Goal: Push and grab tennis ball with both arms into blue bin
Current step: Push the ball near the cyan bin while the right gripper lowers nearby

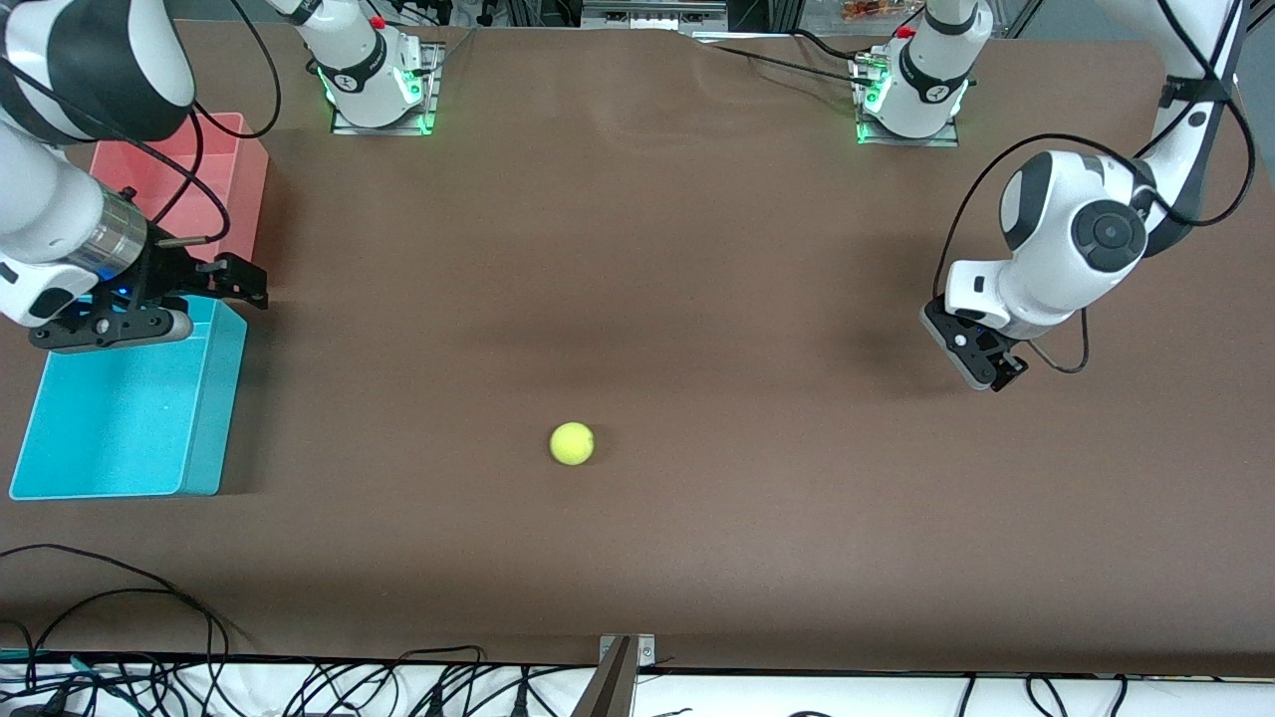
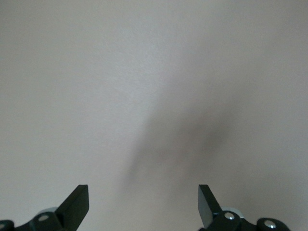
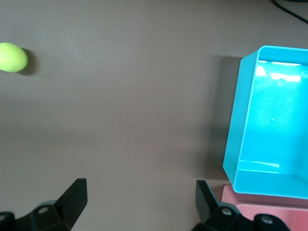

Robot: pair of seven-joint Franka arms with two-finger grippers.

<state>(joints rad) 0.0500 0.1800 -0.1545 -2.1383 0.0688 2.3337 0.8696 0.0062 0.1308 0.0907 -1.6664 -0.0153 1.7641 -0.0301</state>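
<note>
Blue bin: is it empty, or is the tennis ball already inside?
Empty. The blue bin shows only its bare floor in the front and right wrist views; the tennis ball lies on the open table, apart from it.

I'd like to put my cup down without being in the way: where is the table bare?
Bare table surrounds the tennis ball, from the blue bin to the left gripper. It is crowded where the right gripper hangs over the blue bin and pink bin.
</note>
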